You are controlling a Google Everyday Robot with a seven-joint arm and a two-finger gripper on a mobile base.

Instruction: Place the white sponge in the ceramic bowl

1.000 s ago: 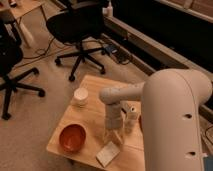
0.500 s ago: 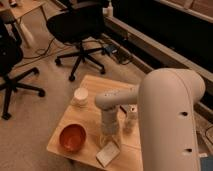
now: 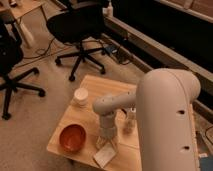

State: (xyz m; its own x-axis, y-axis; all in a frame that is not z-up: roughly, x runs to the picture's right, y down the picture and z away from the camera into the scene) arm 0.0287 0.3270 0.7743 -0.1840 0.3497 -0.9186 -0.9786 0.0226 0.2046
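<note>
The gripper (image 3: 106, 141) points down over the worktop (image 3: 100, 86); it is partly open; whether it is closing, I cannot tell. The white sponge (image 3: 105, 156) lies just beneath it, and the ceramic bowl (image 3: 73, 138) sits near its left.

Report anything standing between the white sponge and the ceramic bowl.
Nothing visible: bare table separates the white sponge from the ceramic bowl beside it. The pincer is right over the sponge.

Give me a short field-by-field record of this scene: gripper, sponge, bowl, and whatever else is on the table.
gripper: gripper low over the table, just above the sponge; contact unclear
sponge: sponge lies flat at the near table edge, outside the bowl
bowl: bowl reddish-brown, beside the sponge
others: round white container; bottle
surface: wooden table
</note>
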